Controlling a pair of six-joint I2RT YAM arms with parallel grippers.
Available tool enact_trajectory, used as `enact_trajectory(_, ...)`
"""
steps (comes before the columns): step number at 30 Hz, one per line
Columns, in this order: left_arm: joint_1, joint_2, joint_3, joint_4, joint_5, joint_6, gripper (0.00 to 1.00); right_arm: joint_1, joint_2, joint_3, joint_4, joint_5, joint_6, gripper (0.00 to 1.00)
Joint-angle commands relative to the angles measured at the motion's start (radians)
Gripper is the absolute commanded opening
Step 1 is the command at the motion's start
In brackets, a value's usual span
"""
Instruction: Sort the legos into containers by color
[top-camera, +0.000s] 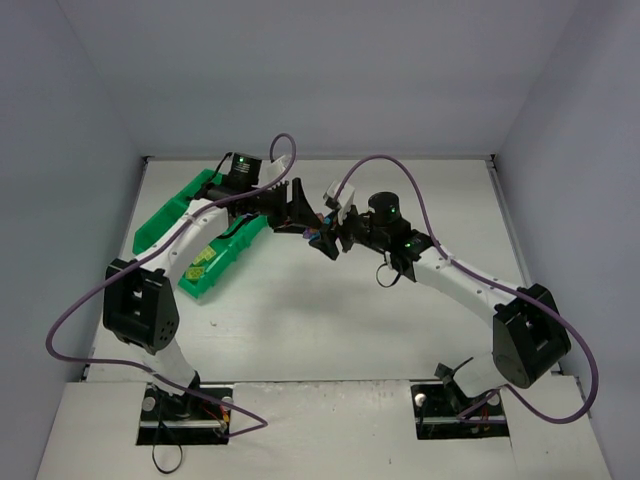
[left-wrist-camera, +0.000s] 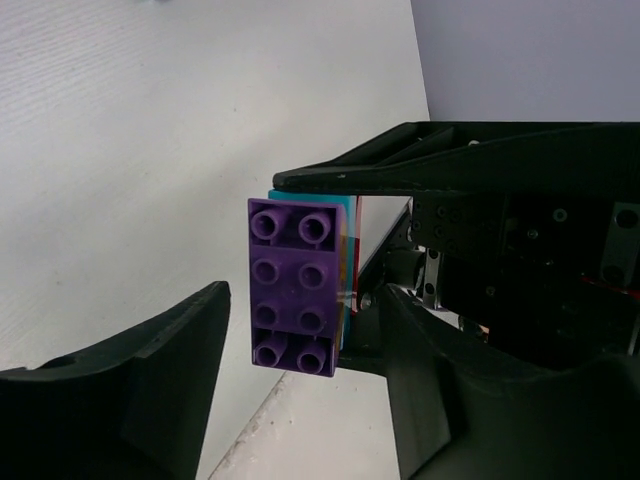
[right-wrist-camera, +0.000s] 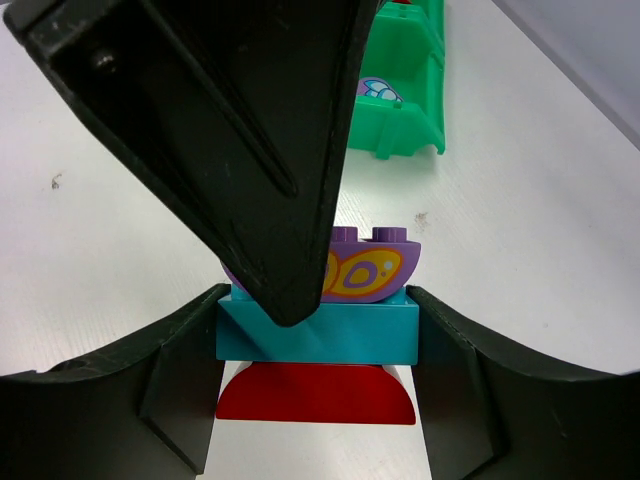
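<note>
A stack of three legos hangs off the table between the two grippers: a purple curved brick (right-wrist-camera: 375, 270) with a butterfly print, a cyan brick (right-wrist-camera: 340, 335) and a red curved brick (right-wrist-camera: 315, 395). My right gripper (right-wrist-camera: 317, 340) is shut on the cyan brick. My left gripper (left-wrist-camera: 305, 295) is open, its fingers on either side of the purple brick (left-wrist-camera: 295, 285) with gaps showing. One of its fingers (right-wrist-camera: 250, 130) hides part of the purple brick. In the top view the grippers meet mid-table, left (top-camera: 305, 212) and right (top-camera: 328, 240).
The green tray (top-camera: 160, 225) lies at the far left of the table, with yellow-green bricks (top-camera: 200, 268) in its near compartment. Its end also shows in the right wrist view (right-wrist-camera: 400, 110). Purple cables arc over both arms.
</note>
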Motion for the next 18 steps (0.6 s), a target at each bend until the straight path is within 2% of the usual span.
enact_trajectory(1, -0.012, -0.013, 0.053, 0.035, 0.052, 0.005, 0.53, 0.007, -0.054, 0.039, 0.077, -0.015, -0.011, 0.00)
enact_trajectory(2, -0.013, -0.015, 0.051, 0.037, 0.054, 0.005, 0.50, 0.007, -0.054, 0.039, 0.079, -0.017, -0.009, 0.00)
enact_trajectory(3, -0.013, -0.015, 0.049, 0.042, 0.058, 0.005, 0.39, 0.007, -0.051, 0.039, 0.079, -0.018, -0.008, 0.00)
enact_trajectory(7, -0.012, -0.012, 0.046, 0.046, 0.072, 0.007, 0.09, 0.007, -0.046, 0.036, 0.079, -0.008, -0.012, 0.00)
enact_trajectory(8, -0.013, -0.013, 0.042, 0.046, 0.072, 0.008, 0.05, 0.007, -0.046, 0.034, 0.074, -0.005, -0.014, 0.00)
enact_trajectory(11, -0.009, -0.013, 0.043, 0.039, 0.069, 0.015, 0.00, 0.007, -0.045, 0.022, 0.059, 0.011, -0.022, 0.00)
enact_trajectory(18, 0.039, -0.012, 0.088, -0.015, 0.063, 0.048, 0.00, 0.003, -0.077, -0.054, 0.025, 0.081, -0.042, 0.00)
